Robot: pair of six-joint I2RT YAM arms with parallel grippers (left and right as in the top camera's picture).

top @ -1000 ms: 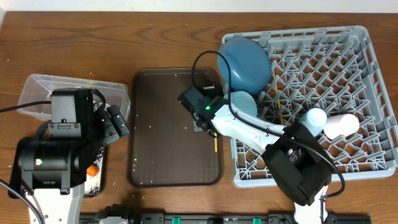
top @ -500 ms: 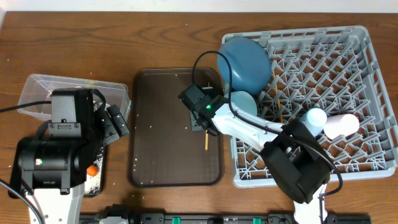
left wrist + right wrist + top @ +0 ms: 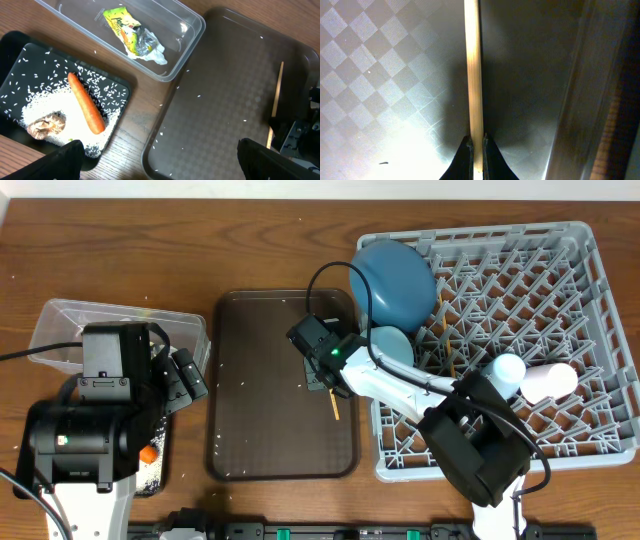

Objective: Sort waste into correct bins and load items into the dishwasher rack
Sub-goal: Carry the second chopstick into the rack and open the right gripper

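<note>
My right gripper is shut on a wooden chopstick just above the dark brown serving tray, near its right side. From above, the chopstick sticks out toward the front. My left gripper hangs open over the tray's left edge, holding nothing. The clear tub holds the yellow-green wrapper. The black tray holds the carrot, a brown lump and rice.
The grey dishwasher rack fills the right side. In it are the blue plate, a pale bowl, a light-blue cup, a pink cup and another chopstick. Stray rice grains dot the serving tray.
My right gripper has closed onto the chopstick. The stick has shifted left from the tray's right rim and turned slightly. The left arm has not moved.
</note>
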